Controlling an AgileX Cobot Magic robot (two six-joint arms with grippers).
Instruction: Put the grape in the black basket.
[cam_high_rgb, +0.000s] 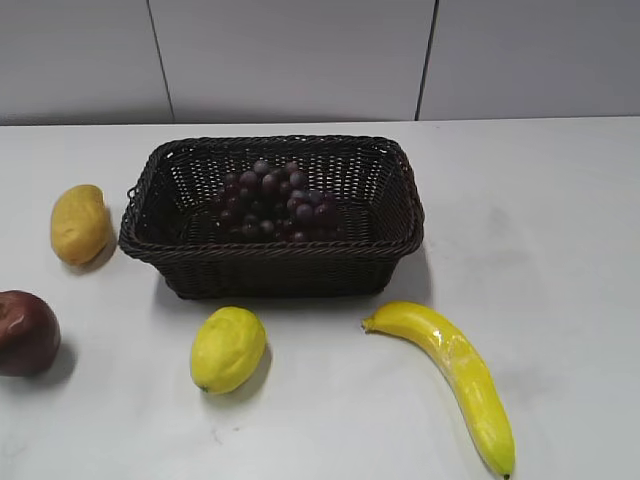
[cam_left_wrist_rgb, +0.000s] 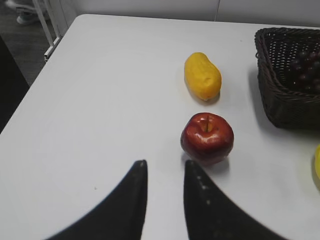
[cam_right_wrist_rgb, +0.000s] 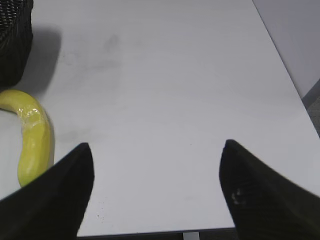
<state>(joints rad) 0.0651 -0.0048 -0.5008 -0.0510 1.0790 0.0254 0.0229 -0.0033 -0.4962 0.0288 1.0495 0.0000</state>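
The grape (cam_high_rgb: 270, 200), a dark purple-red bunch, lies inside the black basket (cam_high_rgb: 270, 255), a rectangular woven basket at the middle back of the table. The left wrist view shows the basket's corner (cam_left_wrist_rgb: 280, 100) with some of the grape (cam_left_wrist_rgb: 306, 70) in it. My left gripper (cam_left_wrist_rgb: 165, 164) is empty with a narrow gap between its fingers, well above the table with a red apple ahead of it. My right gripper (cam_right_wrist_rgb: 156, 145) is wide open and empty over bare table, right of the basket (cam_right_wrist_rgb: 12, 40). Neither gripper shows in the exterior view.
A red apple (cam_high_rgb: 25, 332) (cam_left_wrist_rgb: 207, 138) sits at the left edge. A yellow oblong fruit (cam_high_rgb: 80, 223) (cam_left_wrist_rgb: 202, 76) lies left of the basket. A lemon (cam_high_rgb: 228, 348) and a banana (cam_high_rgb: 450, 370) (cam_right_wrist_rgb: 35, 140) lie in front. The table's near edge runs under the right gripper.
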